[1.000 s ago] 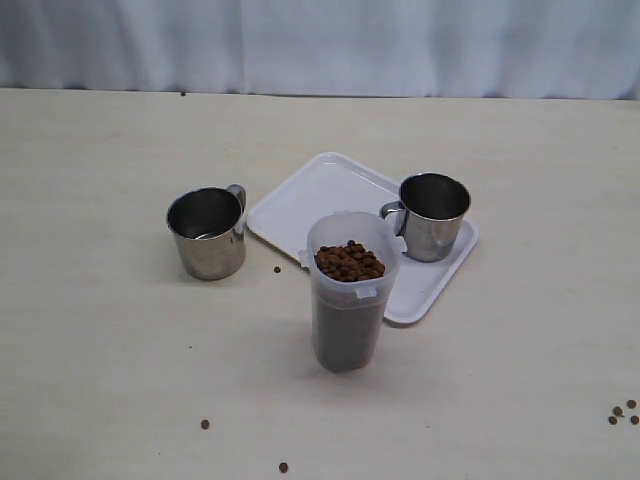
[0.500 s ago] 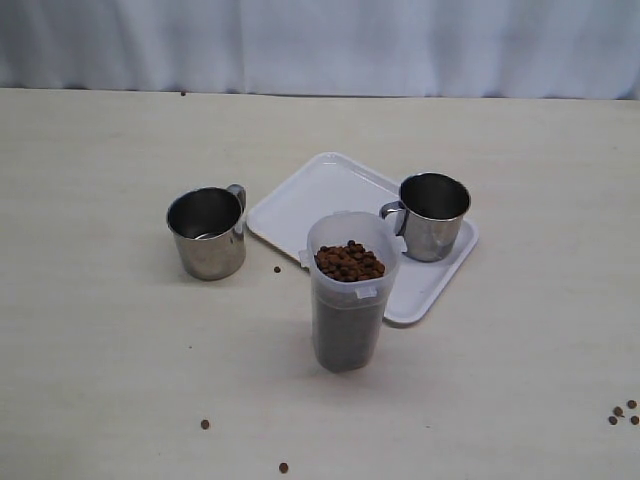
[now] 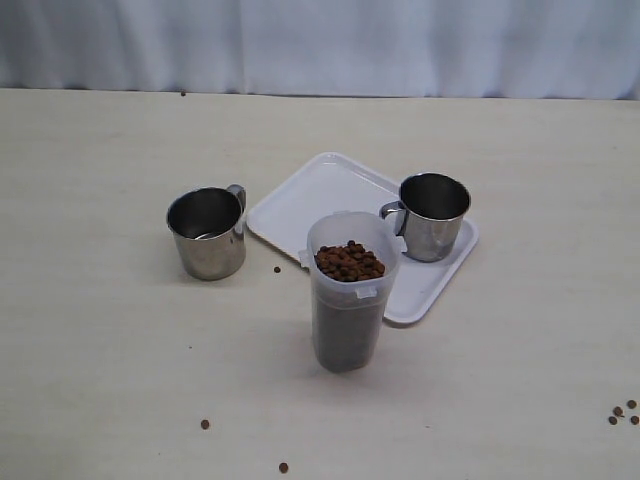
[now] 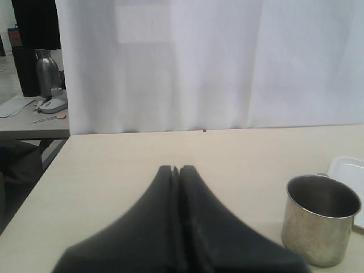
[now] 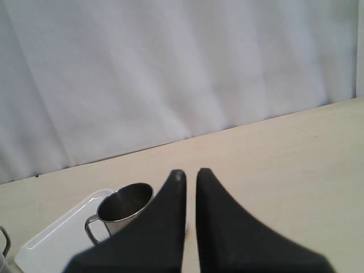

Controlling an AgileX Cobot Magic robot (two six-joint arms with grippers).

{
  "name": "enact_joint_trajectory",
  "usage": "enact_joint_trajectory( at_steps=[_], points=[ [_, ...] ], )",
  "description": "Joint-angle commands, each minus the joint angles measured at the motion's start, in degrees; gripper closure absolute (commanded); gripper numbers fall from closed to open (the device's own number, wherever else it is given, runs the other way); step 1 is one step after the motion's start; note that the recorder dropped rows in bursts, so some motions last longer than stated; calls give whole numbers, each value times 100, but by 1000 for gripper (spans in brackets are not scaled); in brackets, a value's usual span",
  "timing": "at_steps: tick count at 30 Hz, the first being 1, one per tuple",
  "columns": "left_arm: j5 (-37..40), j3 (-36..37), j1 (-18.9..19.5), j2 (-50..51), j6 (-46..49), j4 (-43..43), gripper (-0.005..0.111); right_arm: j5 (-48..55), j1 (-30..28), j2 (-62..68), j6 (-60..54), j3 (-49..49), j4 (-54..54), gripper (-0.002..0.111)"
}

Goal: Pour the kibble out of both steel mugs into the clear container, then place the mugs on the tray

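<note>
The clear container (image 3: 350, 290) stands upright in front of the tray (image 3: 320, 195), filled with kibble (image 3: 349, 261) nearly to its rim. One steel mug (image 3: 433, 216) stands empty on the tray's right end. The other steel mug (image 3: 207, 235) stands empty on the table left of the tray. Neither arm shows in the exterior view. My left gripper (image 4: 175, 168) is shut with nothing in it, and the left mug (image 4: 321, 219) stands off to its side. My right gripper (image 5: 190, 172) is shut but for a thin slit, holding nothing, near the mug (image 5: 122, 206) on the tray (image 5: 51, 242).
Loose pellets lie on the table: one (image 3: 277, 269) by the left mug, two near the front edge (image 3: 205, 424) (image 3: 283, 467), and a small cluster (image 3: 622, 412) at the far right. A white curtain (image 3: 320, 45) closes off the back.
</note>
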Motion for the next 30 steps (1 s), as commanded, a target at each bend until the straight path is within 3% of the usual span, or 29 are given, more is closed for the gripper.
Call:
enact_joint_trajectory(
  at_steps=[1,7,30],
  points=[
    [-44,14,9,-40,-15,-27,107,40,4,-18,-31,26,12,103],
    [-44,14,9,-40,-15,-27,107,19,4,-18,-1460,26,1251,103],
    [-44,14,9,-40,-15,-15,107,81,4,-18,-1125,26,1251,103]
  ],
)
